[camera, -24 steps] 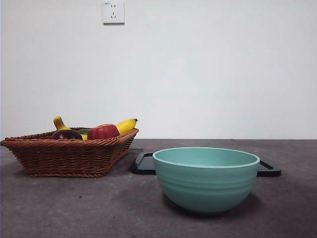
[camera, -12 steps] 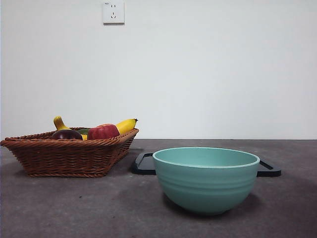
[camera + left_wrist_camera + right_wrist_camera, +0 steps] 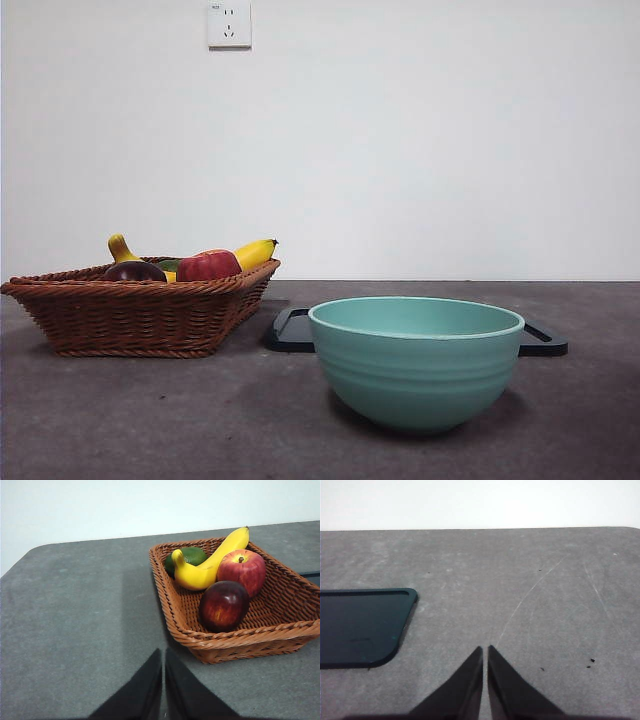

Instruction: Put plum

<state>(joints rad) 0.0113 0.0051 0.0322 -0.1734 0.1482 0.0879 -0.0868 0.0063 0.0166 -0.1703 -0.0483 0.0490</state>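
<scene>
Four fruits are held in the brown woven wicker basket (image 3: 240,640); the glossy dark maroon plum (image 3: 224,605) is seen nearest its front rim, touching the red apple (image 3: 242,570), beside the yellow banana (image 3: 212,560) and green lime (image 3: 187,556); left gripper (image 3: 163,655) and right gripper (image 3: 485,652) are clenched, empty, over bare table; no legible writing is found.

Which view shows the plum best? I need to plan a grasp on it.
The left wrist view: the plum lies whole in the basket, beside the apple. The front view shows only its top over the rim. The right wrist view misses it.
</scene>
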